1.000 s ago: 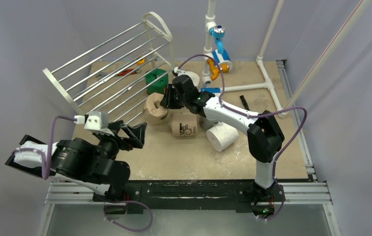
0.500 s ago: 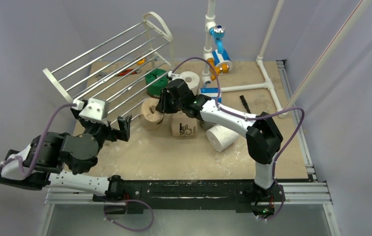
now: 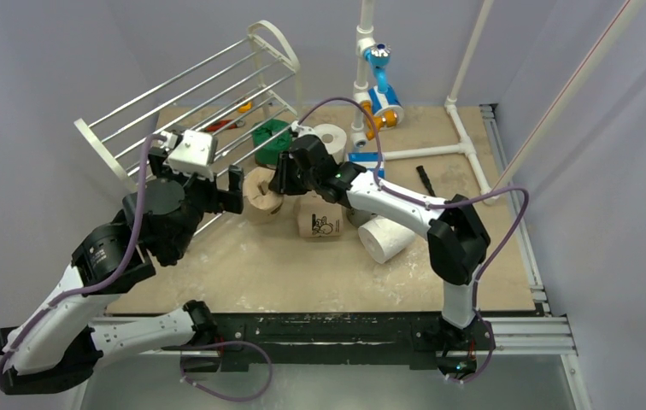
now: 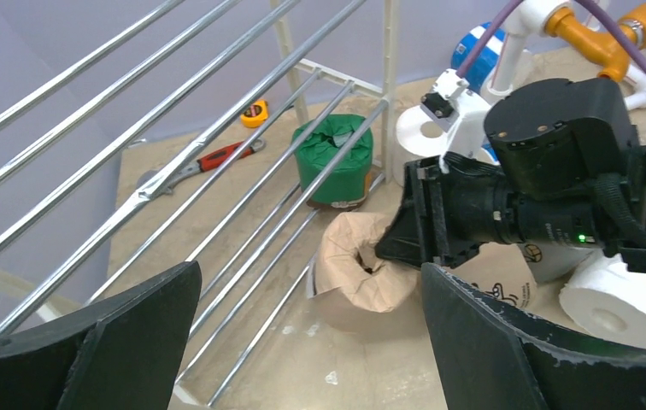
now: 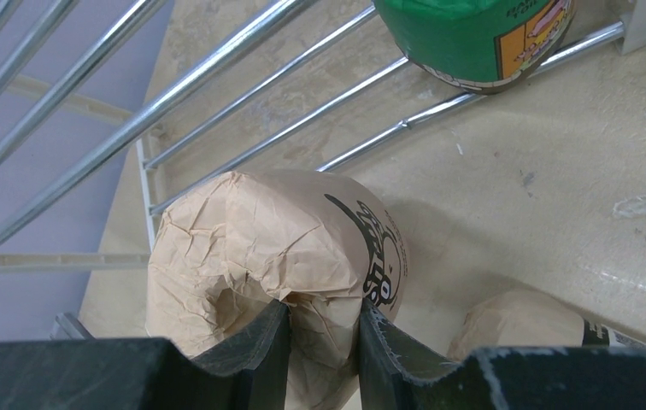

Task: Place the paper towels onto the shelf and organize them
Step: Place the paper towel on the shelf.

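– At nine o'clock from the table's middle, your right end effector (image 5: 324, 342) is clamped on a printed tan roll (image 5: 251, 248). One finger is down the hollow core and the other is outside, so the wall is pinched between them.
– That grip makes sense to me. The roll looks too fat for you to span, so the core wall is your handle. It sits just beside the shelf's lowest rods, but I can't tell if it is off the table (image 3: 302, 273).
– Farther out along nine o'clock, your left end effector (image 4: 309, 286) hangs with its jaws spread wide and nothing between them. It faces the roll and the shelf (image 4: 144, 195), perhaps to steady or receive, though that's only a guess.
– On the shelf, at ten o'clock, you have no roll on the upper tiers. The green roll (image 3: 270, 141) stands at eleven o'clock by the lowest rods, and I can't tell whether it rests on them or on the table.
– The others lie loose. A printed tan roll (image 3: 318, 218) is near the middle and a white roll (image 3: 385, 237) is on its side at four o'clock. The upright white roll (image 3: 330, 137) is at twelve, and the blue-white roll (image 3: 385, 102) is at one o'clock by the pipe frame (image 3: 426, 151).
– So most of your sorting looks to be ahead. A wrench (image 4: 226, 155) and a tape measure (image 4: 255, 111) lie beneath the rods.
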